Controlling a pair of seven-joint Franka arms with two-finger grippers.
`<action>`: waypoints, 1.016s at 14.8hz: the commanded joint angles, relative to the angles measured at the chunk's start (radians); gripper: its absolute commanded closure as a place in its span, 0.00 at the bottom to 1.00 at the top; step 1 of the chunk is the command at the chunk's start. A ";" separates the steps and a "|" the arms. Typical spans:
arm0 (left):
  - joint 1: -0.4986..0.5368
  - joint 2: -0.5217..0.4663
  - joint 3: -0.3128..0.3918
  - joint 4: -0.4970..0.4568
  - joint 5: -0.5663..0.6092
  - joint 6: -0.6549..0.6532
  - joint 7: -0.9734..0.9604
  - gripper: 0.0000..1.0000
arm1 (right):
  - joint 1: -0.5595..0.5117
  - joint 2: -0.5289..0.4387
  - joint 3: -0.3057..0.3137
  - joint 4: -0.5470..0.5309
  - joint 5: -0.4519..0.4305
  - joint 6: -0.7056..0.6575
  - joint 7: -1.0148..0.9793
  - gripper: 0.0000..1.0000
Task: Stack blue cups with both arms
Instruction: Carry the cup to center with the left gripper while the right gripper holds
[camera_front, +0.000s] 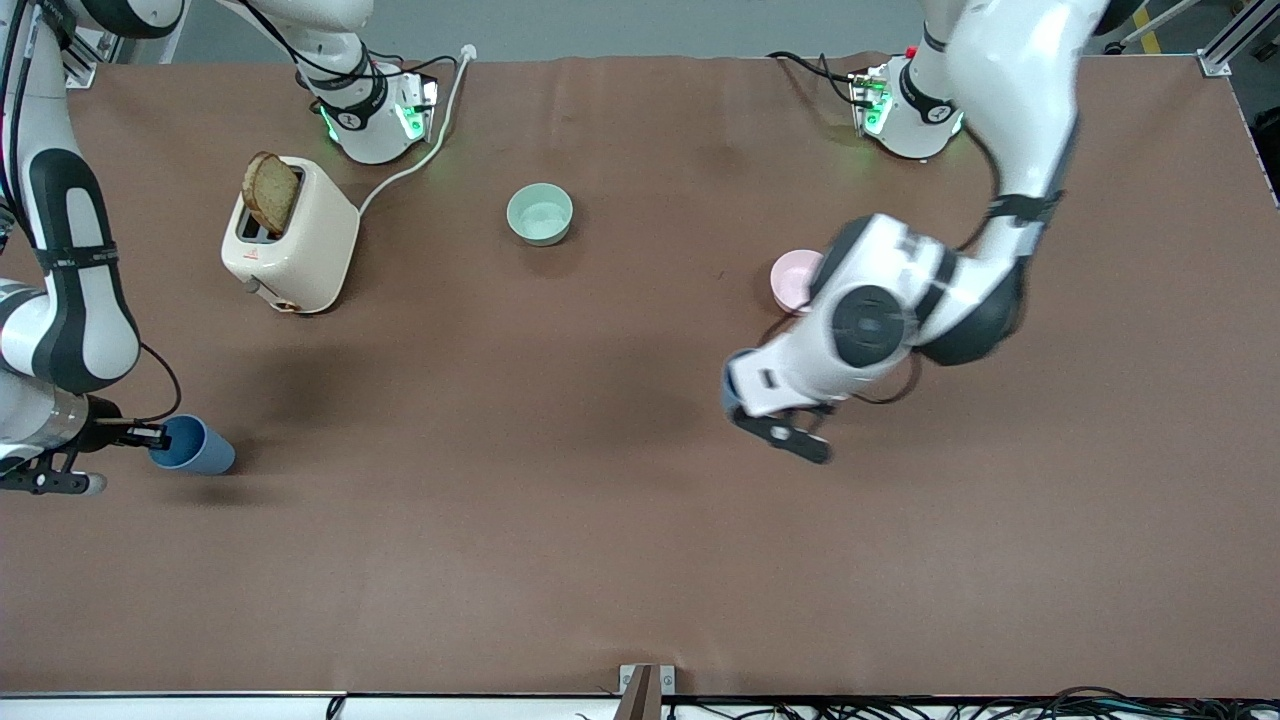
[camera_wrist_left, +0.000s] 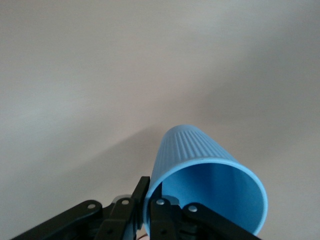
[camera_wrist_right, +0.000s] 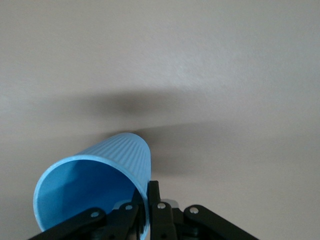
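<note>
Between the left gripper's (camera_wrist_left: 145, 210) jaws sits the rim wall of one blue cup (camera_wrist_left: 207, 182), one finger inside the mouth and one outside, clenched on it; in the front view that gripper (camera_front: 795, 435) hangs over bare tabletop with most of its cup hidden under the wrist. The right gripper (camera_wrist_right: 147, 207) pinches the second blue cup (camera_wrist_right: 95, 182) the same way, by the rim. From the front that cup (camera_front: 193, 445) looks to be well above the tabletop at the right arm's end, mouth turned toward the jaws of the right gripper (camera_front: 150, 436).

Both cups look held, so the step in hand is probably bringing them together. A rim pinch is thin and lets a cup swing, so slow travel seems wise. One cup should end mouth-up and steady while the other comes down base-first into it, axes lined up; the ribbed, tapered walls should guide the nesting but could jam if tilted. The inner finger of the receiving cup blocks part of its mouth, which may be the main snag.

The tabletop (camera_front: 560, 520) is a brown matte sheet, faintly creased, with soft shadows. On it, clear of both sets of jaws, stand a cream toaster (camera_front: 290, 240) with a bread slice (camera_front: 270, 192) up, a mint-green bowl (camera_front: 540, 213) and a pale pink bowl (camera_front: 793, 280) partly under the left arm. Grey floor and aluminium framing edge the scene.
</note>
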 joint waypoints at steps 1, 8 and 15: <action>-0.059 0.068 0.008 0.056 0.010 0.066 0.009 1.00 | 0.020 -0.095 0.005 0.000 0.006 -0.106 0.049 0.99; -0.220 0.162 0.048 0.057 0.014 0.226 0.011 0.99 | 0.105 -0.337 0.005 0.004 0.006 -0.352 0.133 0.99; -0.310 0.135 0.118 0.056 0.015 0.200 0.014 0.00 | 0.155 -0.535 0.005 -0.005 0.006 -0.562 0.173 0.99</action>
